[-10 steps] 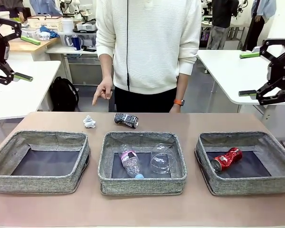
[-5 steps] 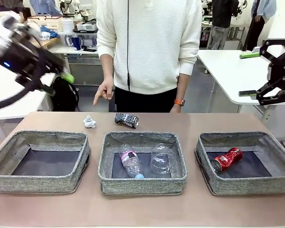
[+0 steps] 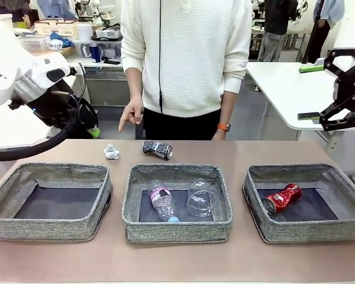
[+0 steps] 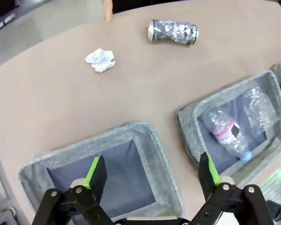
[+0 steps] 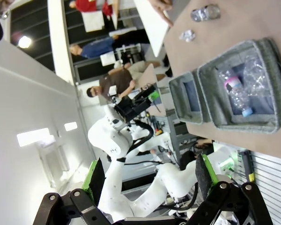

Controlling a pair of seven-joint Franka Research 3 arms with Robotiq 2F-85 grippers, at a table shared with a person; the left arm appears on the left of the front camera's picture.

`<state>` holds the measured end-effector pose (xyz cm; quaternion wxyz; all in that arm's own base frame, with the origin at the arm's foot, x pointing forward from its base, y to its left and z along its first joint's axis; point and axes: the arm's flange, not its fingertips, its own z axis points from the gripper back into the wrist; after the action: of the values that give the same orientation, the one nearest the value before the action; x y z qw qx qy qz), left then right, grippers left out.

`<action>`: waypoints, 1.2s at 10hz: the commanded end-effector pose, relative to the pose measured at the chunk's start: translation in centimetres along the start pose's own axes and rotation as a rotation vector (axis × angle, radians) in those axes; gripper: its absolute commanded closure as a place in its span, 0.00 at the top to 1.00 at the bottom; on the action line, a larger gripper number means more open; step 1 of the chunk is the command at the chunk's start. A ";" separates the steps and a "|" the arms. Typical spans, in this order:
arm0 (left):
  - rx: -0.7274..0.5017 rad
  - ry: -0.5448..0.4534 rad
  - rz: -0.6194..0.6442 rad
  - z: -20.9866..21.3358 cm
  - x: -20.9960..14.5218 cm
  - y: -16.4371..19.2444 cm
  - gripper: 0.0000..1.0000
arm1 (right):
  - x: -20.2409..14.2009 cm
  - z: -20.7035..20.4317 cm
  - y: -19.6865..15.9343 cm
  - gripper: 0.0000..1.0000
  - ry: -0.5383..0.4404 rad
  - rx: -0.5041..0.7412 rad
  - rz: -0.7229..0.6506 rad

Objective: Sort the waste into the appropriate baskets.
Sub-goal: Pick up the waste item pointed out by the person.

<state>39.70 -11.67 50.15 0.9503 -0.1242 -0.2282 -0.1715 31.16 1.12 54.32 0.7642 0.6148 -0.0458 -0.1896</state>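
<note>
Left end effector (image 4: 151, 161) hangs open over the desk (image 4: 61, 93); the right end effector (image 3: 309, 92) is open too, raised aside. On the desk, near the crushed black-and-white can (image 4: 173, 32), lies the white paper wad (image 4: 100, 60). It looks light and soft, so pinch it across the middle.

White left arm (image 3: 29, 74), black cable (image 3: 47, 146) — black right tool (image 3: 309, 92), green pads (image 3: 310, 68)

Holds the left gripper (image 4: 151, 171) above the left end of the counter (image 3: 183, 266), fingers pointing down at it, jaws wide apart with nothing between them. Bends the white left arm (image 3: 12, 77) in over the counter's far left corner. Hangs the right gripper (image 3: 309, 92) high beyond the counter's right end, jaws spread wide and empty, fingertips turned toward the counter's middle.
</note>
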 end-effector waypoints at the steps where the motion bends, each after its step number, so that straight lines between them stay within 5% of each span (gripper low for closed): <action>1: -0.047 -0.004 0.014 0.5 0.2 0.0 1.00 | 0.0 0.0 0.3 1.00 0.003 0.026 0.005; 7: 0.045 0.217 0.017 -8.7 8.6 1.7 1.00 | 0.0 0.0 0.3 1.00 0.003 0.026 0.005; 12: 0.142 0.188 -0.067 -17.8 11.1 5.2 1.00 | 0.0 0.0 0.3 1.00 0.003 0.026 0.005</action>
<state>56.91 -15.21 39.89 0.9689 -0.0351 -0.1400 -0.2010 31.16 1.10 54.33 0.7641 0.6148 -0.0459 -0.1897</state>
